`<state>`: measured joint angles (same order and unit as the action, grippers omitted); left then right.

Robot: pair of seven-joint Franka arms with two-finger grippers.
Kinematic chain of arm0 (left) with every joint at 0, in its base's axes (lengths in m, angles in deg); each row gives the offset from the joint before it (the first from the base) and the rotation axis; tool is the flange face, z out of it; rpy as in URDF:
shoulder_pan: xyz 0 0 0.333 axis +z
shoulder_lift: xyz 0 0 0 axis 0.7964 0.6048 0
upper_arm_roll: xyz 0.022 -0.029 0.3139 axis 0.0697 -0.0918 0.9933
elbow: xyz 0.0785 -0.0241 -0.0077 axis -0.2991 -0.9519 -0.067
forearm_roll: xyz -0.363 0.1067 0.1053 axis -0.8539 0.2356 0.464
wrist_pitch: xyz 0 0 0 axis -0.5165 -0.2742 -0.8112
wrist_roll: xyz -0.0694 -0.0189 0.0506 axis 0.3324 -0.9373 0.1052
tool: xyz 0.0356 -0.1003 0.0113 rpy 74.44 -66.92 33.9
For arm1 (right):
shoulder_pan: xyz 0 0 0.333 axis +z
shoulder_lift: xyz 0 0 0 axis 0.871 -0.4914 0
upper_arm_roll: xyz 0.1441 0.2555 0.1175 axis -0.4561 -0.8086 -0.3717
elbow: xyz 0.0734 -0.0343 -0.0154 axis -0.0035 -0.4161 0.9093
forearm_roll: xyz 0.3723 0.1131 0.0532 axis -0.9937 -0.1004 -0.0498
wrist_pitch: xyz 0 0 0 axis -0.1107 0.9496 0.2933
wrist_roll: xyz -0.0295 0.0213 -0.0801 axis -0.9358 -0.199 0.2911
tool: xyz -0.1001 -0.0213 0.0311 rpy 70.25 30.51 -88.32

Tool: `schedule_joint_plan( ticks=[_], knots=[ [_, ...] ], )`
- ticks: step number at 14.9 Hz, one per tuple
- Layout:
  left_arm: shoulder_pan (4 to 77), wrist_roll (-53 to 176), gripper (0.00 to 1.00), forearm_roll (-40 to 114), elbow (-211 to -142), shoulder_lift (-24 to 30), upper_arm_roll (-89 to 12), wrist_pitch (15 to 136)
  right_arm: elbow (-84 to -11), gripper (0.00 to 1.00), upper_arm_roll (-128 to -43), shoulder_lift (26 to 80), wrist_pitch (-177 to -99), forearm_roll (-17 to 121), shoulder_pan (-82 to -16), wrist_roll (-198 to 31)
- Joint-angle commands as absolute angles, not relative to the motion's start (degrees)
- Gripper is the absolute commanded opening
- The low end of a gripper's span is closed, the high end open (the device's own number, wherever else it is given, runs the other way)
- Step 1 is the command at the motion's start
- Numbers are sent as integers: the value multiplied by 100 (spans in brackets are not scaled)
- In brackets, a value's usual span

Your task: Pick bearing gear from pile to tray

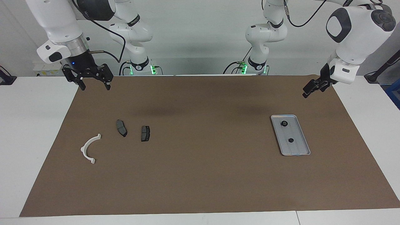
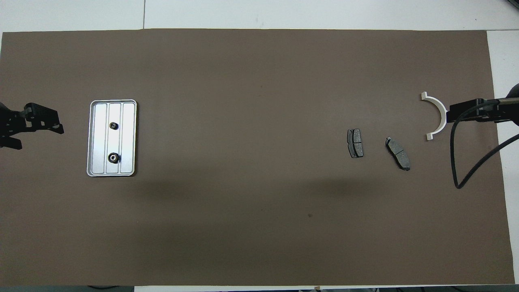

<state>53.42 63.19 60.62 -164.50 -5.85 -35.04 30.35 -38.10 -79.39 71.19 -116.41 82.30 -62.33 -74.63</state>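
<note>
With two small black gears (image 1: pixel 284 123) (image 1: pixel 291 140) lying in the tray (image 1: pixel 304 147) toward the left arm's end of the worktop (image 1: pixel 200 175), hangs empty over the brown mat just robot-side of that tray: left gripper (image 1: pixel 313 88), jaws apart. Poised wide and empty above the mat at the other end: right gripper (image 1: pixel 93 83), over nothing. Left in the pile: white bracket (image 1: pixel 89 149) and two brake pads (image 1: pixel 121 127) (image 1: pixel 145 133), side by side; no further gear visible there to collect.
</note>
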Motion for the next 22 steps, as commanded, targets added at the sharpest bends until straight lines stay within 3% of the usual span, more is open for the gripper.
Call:
schedule_joint_plan(
  ticks=[1,10,14,17,22],
  knots=[
    [5235,6529,100,6137,-16594,-635,-3464,3161,-3885,100,-7997,7222,-11748,8203,-6303,-7607],
    [5278,6564,100,6137,-16656,-1153,-3482,2844,-3885,100,-7997,7231,-11678,8194,-6277,-7598],
    [5243,6564,100,6137,-16797,-1189,-3491,2941,-3885,100,-7997,7231,-11678,8194,-6277,-7598],
    [5261,6564,100,6145,-16376,-1128,-3500,2441,-3893,100,-7997,7240,-11651,8194,-6286,-7598],
    [5270,6564,100,6128,-16339,-1136,-3500,2387,-3902,100,-7997,7240,-11651,8194,-6277,-7589]
  ],
)
